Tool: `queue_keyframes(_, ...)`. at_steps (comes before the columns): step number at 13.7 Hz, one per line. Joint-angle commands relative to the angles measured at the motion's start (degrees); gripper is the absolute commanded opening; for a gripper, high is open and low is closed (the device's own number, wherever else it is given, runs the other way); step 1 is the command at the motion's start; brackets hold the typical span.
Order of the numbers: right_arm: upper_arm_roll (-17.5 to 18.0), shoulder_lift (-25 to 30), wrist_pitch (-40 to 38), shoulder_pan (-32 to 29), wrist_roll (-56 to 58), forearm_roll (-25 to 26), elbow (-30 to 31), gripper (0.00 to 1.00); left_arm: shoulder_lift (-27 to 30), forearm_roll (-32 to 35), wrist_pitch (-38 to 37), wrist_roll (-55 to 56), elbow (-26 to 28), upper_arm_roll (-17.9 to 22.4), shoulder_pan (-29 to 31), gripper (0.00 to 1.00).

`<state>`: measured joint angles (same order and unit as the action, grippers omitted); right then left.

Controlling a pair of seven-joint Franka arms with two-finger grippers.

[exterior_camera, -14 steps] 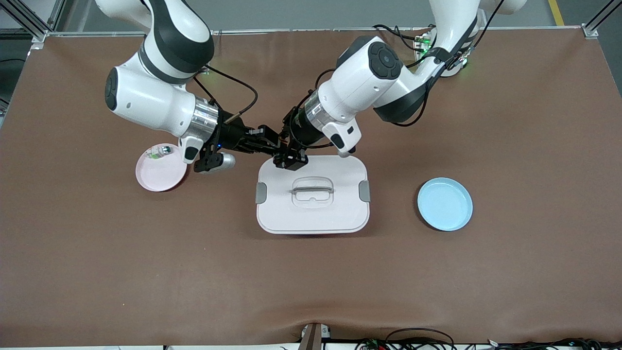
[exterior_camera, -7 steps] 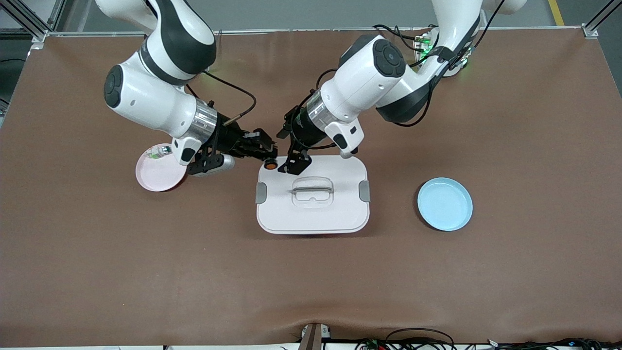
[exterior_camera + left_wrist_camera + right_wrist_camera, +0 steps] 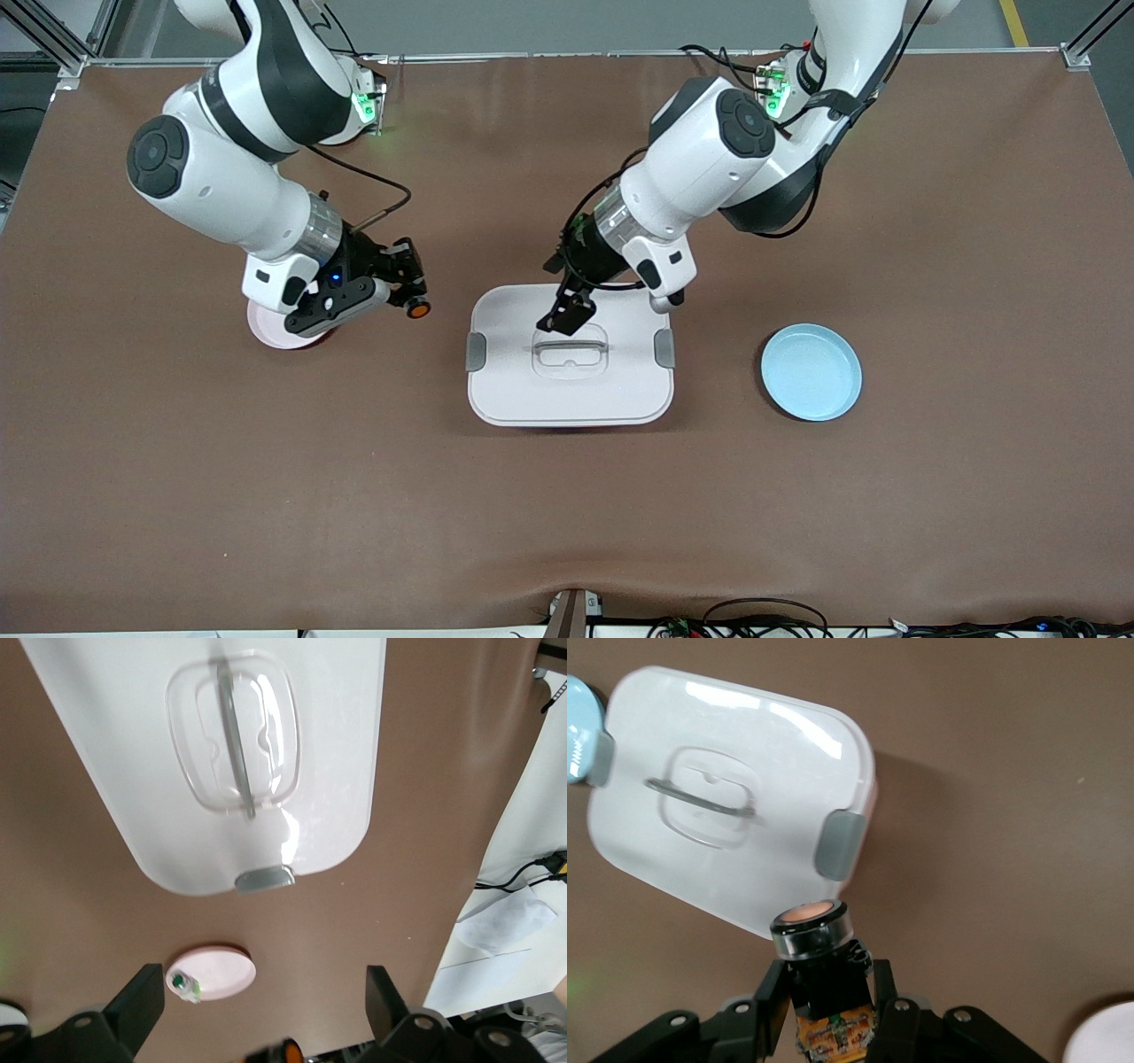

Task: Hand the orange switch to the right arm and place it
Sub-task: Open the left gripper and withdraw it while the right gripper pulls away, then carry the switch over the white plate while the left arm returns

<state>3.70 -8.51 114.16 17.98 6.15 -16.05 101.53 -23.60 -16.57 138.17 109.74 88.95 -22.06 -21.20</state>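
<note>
The orange switch (image 3: 418, 309) is a tiny black button with an orange face. My right gripper (image 3: 409, 299) is shut on it over the brown mat, between the pink plate (image 3: 266, 330) and the white lidded box (image 3: 570, 390). In the right wrist view the switch (image 3: 811, 925) stands face up between the black fingers (image 3: 769, 999) of the right gripper (image 3: 825, 994). My left gripper (image 3: 567, 314) hangs open over the box's lid handle, holding nothing. The left wrist view shows its open gripper (image 3: 263, 1005), with the switch (image 3: 288, 1052) at the picture's edge.
The pink plate (image 3: 213, 973) holds a small clear-and-green switch (image 3: 184, 983); the right wrist hides part of the plate in the front view. A blue plate (image 3: 811, 371) lies toward the left arm's end of the table. The white box (image 3: 726, 815) sits mid-table.
The left gripper opened, let go of the orange switch and drew back over the box lid. The right arm carried the switch away toward the pink plate.
</note>
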Motion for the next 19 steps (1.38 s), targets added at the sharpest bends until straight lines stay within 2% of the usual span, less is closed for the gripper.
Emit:
queue_keyframes(1,0.52,2.00,-1.31,-1.72,7.80,5.40,0.95,0.00,6.10,0.83,0.25,-3.65,7.89,-0.26,2.47,1.00)
queue_keyframes(5,0.52,2.80,-2.63,-6.72,30.87,11.81,1.22,0.00,11.19,0.66,0.17,-10.48,15.53,-0.44,5.54,1.00)
queue_keyframes(7,0.70,2.36,-2.19,-10.85,39.34,11.83,1.22,0.00,13.22,0.57,-0.27,-17.24,18.09,-0.44,6.78,1.00)
queue_keyframes(10,0.70,3.05,-3.06,-13.93,49.98,11.74,2.00,0.00,17.43,0.57,-0.71,-28.58,23.88,-0.44,9.50,1.00)
queue_keyframes(14,0.61,8.67,-2.46,-17.27,59.57,11.74,11.65,0.00,22.53,0.57,-8.25,-49.29,28.11,-0.35,14.77,1.00)
queue_keyframes(17,0.52,13.86,-1.57,-20.00,63.37,11.83,20.01,0.00,24.65,0.83,-16.78,-70.73,27.77,-0.17,20.12,1.00)
queue_keyframes(19,0.52,14.83,0.35,-20.09,63.37,12.27,23.35,0.00,25.09,0.83,-18.90,-78.86,26.89,-0.09,22.77,1.00)
